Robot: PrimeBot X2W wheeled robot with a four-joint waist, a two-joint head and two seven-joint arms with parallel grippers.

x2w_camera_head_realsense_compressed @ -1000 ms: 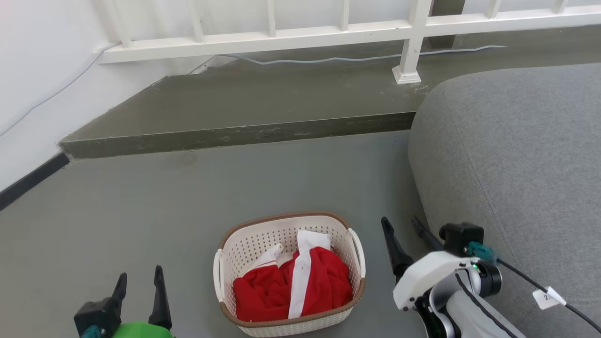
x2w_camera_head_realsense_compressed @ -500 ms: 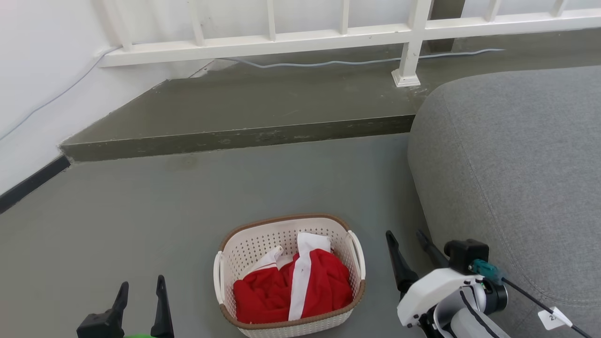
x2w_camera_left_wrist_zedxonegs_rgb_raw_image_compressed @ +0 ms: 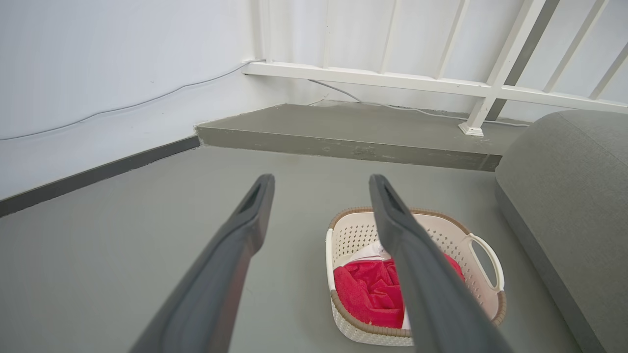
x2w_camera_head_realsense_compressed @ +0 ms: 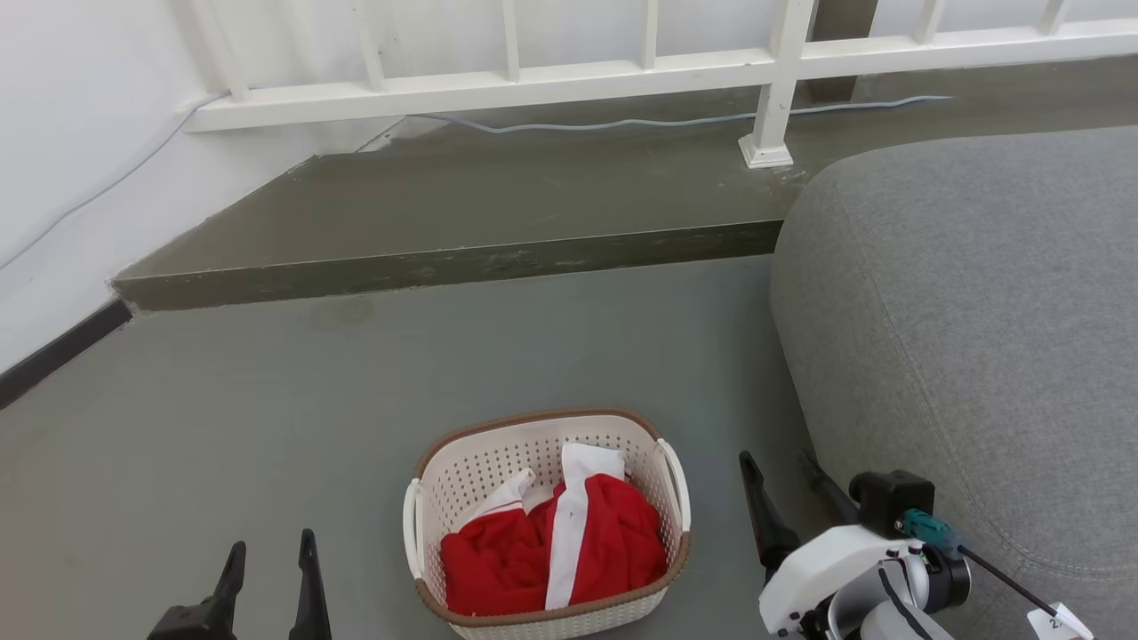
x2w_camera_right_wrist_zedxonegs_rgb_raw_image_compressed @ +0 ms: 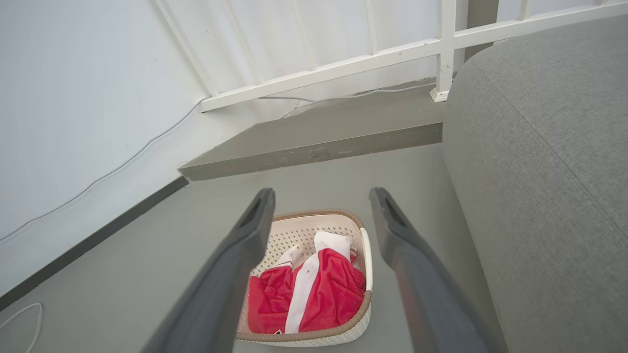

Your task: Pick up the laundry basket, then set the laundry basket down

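Two grippers, both released and holding nothing. The left gripper (x2w_camera_head_realsense_compressed: 271, 544) stands with its two dark fingers parted over bare floor (x2w_camera_head_realsense_compressed: 356, 400), well apart from the basket on its own right side. The right gripper (x2w_camera_head_realsense_compressed: 775, 459) also has its two fingers spread. It hangs between the basket and the base of the sofa (x2w_camera_head_realsense_compressed: 978, 311), near the basket's right handle (x2w_camera_head_realsense_compressed: 677, 471) but not touching it.

One laundry basket (x2w_camera_head_realsense_compressed: 533, 415) stands upright on the floor between the two grippers. It sits closer to the sofa than to the dark skirting at the floor's left edge, and well apart from the edge of the raised step (x2w_camera_head_realsense_compressed: 489, 204). Its wall is cream and perforated, its rim is brown, and it has two white handles, one on each short side; the left handle (x2w_camera_head_realsense_compressed: 411, 524) faces the left gripper. One red garment with a white stripe (x2w_camera_head_realsense_compressed: 613, 533) lies bunched inside, filling the nearer half.

Beyond the step runs one white railing (x2w_camera_head_realsense_compressed: 533, 84), and one pale cable (x2w_camera_head_realsense_compressed: 622, 118) trails along the step beneath it.
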